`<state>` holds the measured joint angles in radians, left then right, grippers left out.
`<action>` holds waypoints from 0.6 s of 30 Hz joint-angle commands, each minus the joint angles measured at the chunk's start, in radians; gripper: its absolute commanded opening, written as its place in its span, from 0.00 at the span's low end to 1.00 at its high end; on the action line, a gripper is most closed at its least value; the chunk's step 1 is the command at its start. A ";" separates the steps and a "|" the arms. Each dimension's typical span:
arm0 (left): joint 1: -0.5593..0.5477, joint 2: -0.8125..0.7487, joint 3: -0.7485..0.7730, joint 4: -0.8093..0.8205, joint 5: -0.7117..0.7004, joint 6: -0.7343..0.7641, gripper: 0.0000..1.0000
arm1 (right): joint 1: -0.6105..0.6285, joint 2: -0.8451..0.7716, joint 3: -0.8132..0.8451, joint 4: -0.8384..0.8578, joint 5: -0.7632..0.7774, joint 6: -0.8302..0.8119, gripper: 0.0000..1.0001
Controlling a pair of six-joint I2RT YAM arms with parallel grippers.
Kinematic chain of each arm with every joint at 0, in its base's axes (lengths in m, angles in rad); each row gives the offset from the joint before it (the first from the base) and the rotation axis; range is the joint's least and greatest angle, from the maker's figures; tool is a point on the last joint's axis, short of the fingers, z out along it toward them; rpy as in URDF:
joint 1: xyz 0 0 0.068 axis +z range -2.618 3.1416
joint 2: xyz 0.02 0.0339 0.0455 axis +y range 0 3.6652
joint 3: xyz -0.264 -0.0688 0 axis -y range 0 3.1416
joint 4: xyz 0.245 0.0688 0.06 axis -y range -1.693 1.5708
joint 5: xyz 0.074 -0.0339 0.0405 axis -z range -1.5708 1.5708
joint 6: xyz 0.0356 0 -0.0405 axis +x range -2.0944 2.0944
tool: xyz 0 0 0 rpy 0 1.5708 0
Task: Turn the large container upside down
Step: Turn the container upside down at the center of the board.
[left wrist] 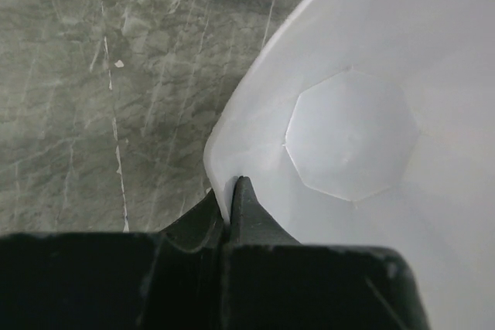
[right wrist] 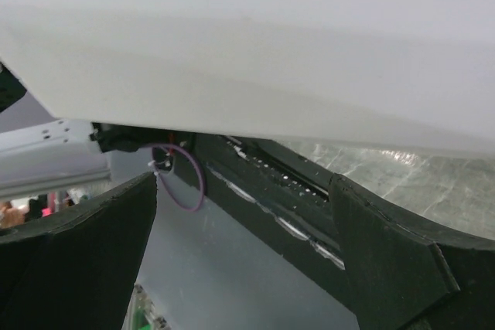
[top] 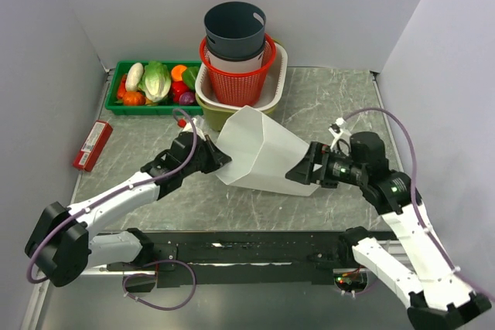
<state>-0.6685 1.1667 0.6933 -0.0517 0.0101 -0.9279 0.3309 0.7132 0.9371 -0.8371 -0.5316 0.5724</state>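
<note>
Grey marbled table (top: 340, 98) boxed in by pale walls carries everything in view. At its middle the large white container (top: 263, 152) lies tipped on its side between the two arms, its wide mouth turned toward the left gripper (top: 220, 158) and its narrow closed end toward the right gripper (top: 303, 171). The left gripper is clamped tight on the container's rim: in the left wrist view its dark fingers (left wrist: 247, 214) pinch the thin white wall, one inside and one outside, and beyond them the container's eight-sided bottom (left wrist: 352, 137) shows from within. The right gripper stands wide open at the narrow end. In the right wrist view the white wall (right wrist: 247, 36) fills the space above its spread fingers (right wrist: 77, 260); whether they touch it cannot be told. Beyond the left gripper, against the back wall, sits a green tray (top: 113, 92) of vegetables (top: 155, 81). Just past the container's upper edge is a cream tub (top: 278, 75) holding a red basket (top: 236, 79) and a dark bucket (top: 233, 32). Out to the left gripper's outer side, near the wall, lies a red box (top: 93, 145).
</note>
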 commanded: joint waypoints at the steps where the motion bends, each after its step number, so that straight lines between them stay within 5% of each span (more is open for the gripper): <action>1: 0.001 0.071 -0.093 -0.134 -0.027 0.081 0.01 | 0.082 0.040 0.043 0.090 0.154 0.038 0.98; 10: 0.006 0.154 -0.187 -0.054 -0.018 0.018 0.11 | 0.148 0.202 0.201 0.035 0.289 -0.046 0.98; 18: 0.009 0.166 -0.196 -0.068 -0.007 0.032 0.32 | 0.183 0.328 0.223 0.085 0.338 -0.059 0.99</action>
<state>-0.6567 1.2972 0.5323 0.0967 0.0647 -1.0397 0.4904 0.9939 1.1313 -0.7971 -0.2569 0.5301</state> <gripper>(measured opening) 0.295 0.987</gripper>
